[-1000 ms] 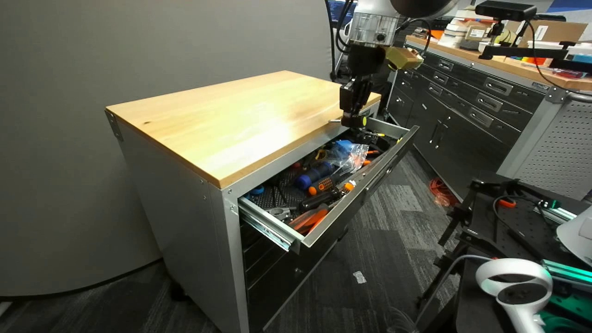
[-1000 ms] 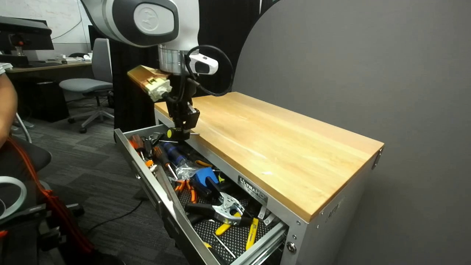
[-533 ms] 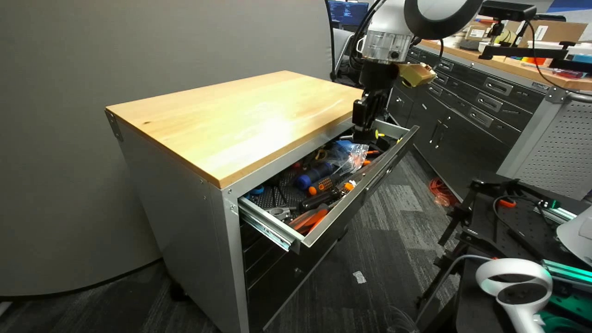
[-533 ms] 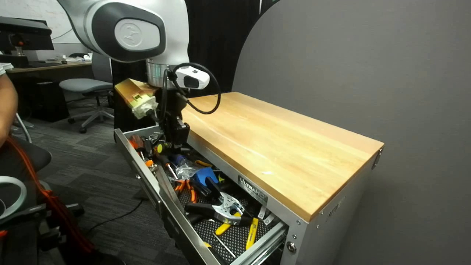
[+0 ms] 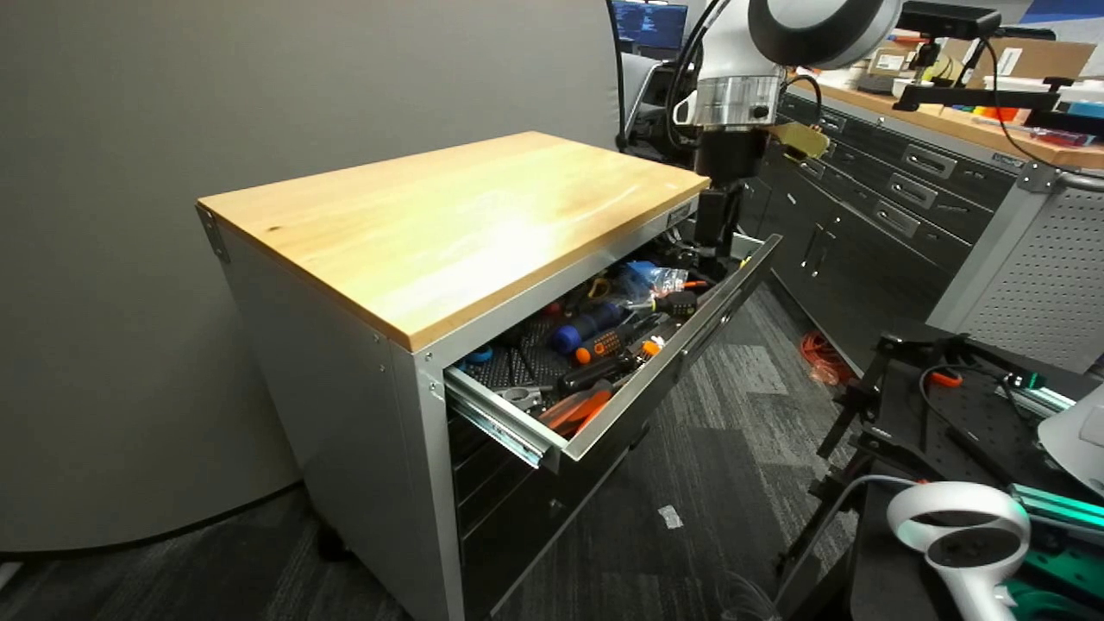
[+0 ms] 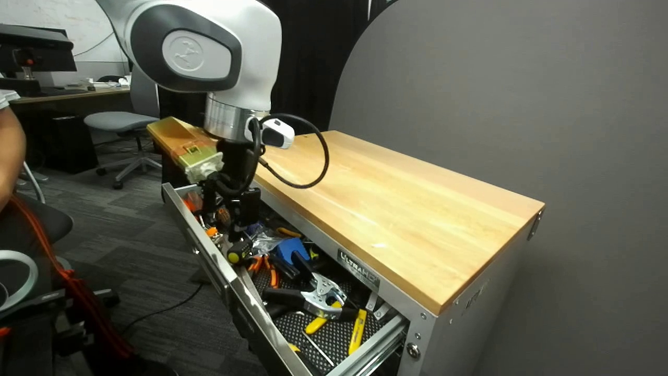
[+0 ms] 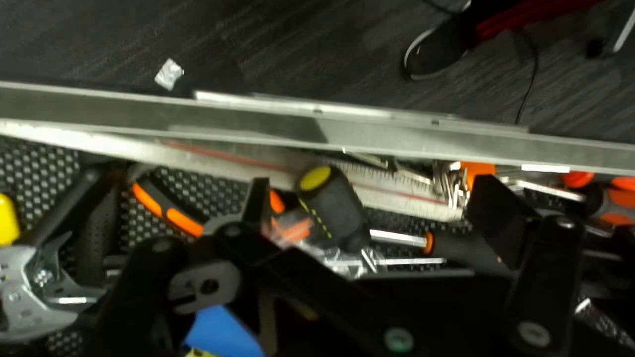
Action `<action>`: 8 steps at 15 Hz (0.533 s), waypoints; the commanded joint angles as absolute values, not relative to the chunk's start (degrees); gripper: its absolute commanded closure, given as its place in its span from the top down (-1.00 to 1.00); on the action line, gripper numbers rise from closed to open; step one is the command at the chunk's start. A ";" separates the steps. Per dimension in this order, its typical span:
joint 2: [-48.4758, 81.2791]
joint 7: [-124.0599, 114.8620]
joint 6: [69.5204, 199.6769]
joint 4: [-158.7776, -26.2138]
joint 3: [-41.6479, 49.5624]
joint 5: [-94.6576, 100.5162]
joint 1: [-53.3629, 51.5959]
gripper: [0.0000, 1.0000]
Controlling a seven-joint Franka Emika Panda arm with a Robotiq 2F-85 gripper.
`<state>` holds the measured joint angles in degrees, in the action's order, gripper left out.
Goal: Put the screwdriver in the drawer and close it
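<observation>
The drawer (image 6: 222, 271) of the wood-topped grey cabinet stands pulled out, full of tools. In it the black screwdriver with its yellow end cap (image 6: 240, 251) rests among other tools, close behind the front wall, and shows in both exterior views. My gripper (image 7: 374, 196) is open just above the drawer, pointing down. In the wrist view the screwdriver's handle (image 7: 333, 206) appears within the wide gap, nearer the left finger (image 7: 258, 198) and apart from both. Its shaft is hard to make out against a clear plastic bag.
Around the screwdriver lie a metal ruler (image 7: 407, 198), orange-handled pliers (image 7: 168, 213), a metal spring clamp (image 6: 323, 297) and a blue item (image 6: 289, 249). The wooden top (image 5: 466, 216) borders the drawer at the back. A person's shoe (image 7: 436, 49) is on the floor beyond the drawer front.
My gripper has moved down into the drawer area and toward its front, carrying the screwdriver, then has opened. The screwdriver has left the jaws and is now among the tools.
</observation>
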<state>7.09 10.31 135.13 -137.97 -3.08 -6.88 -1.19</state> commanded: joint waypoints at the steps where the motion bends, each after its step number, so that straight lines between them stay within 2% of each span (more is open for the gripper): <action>1: 9.40 14.98 123.60 -135.50 -1.80 -4.33 0.40 1.00; 2: 11.04 13.22 122.12 -135.13 -1.28 -1.32 0.22 0.50; 4: 14.17 10.31 122.23 -134.97 -0.88 3.37 -0.47 0.43; 8: 19.53 -3.36 131.06 -134.94 0.32 13.19 -3.07 -0.24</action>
<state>15.72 5.07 126.36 -136.73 -1.05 7.94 -0.44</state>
